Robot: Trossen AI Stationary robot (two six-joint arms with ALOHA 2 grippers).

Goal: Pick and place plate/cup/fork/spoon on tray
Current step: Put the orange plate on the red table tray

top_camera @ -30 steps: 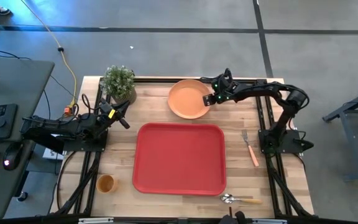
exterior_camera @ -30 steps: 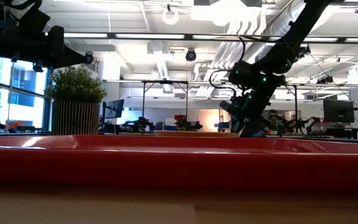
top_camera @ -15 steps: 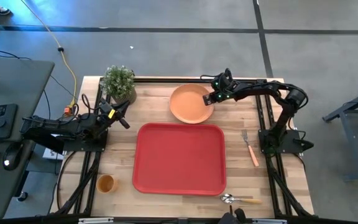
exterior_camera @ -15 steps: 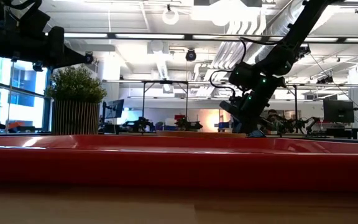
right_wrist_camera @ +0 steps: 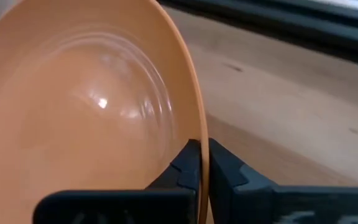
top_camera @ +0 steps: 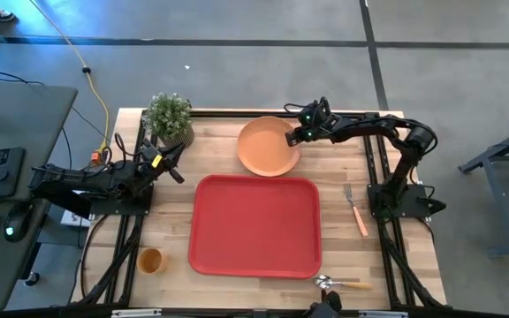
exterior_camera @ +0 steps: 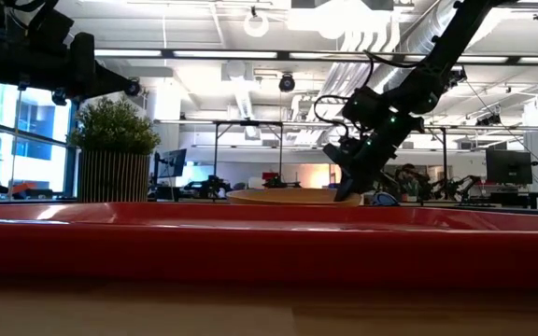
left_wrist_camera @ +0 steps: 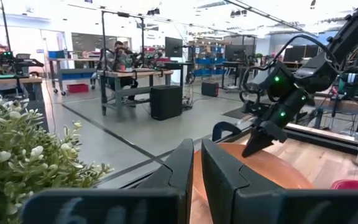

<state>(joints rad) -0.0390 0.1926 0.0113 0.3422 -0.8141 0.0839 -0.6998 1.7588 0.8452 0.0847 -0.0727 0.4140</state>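
Observation:
The orange plate (top_camera: 266,147) is at the table's far side, just beyond the red tray (top_camera: 254,225). My right gripper (top_camera: 293,139) is shut on the plate's right rim, and it also shows in the low view (exterior_camera: 347,192). My left gripper (top_camera: 177,172) hovers shut beside the potted plant (top_camera: 169,117), to the left of the tray. The cup (top_camera: 150,261) stands at the near left. The fork (top_camera: 354,209) lies to the right of the tray. The spoon (top_camera: 341,283) lies by the near edge. My right gripper pinches the plate's raised rim (right_wrist_camera: 197,127) on its far-right side, one finger inside the plate and one outside. The fingers slant down from the table's right. In the low view the plate (exterior_camera: 283,197) shows above the tray's rim, which hides its underside.
The potted plant stands at the far left corner, close to my left arm. Black frame rails run along the table's left, right and far edges. Bare wood lies between the tray and the fork. Desks and gear stand in the room behind.
My right gripper has shut on the plate's rim. The plate has shifted slightly toward the table's left, and it now shows higher in the low view, above the tray's rim.

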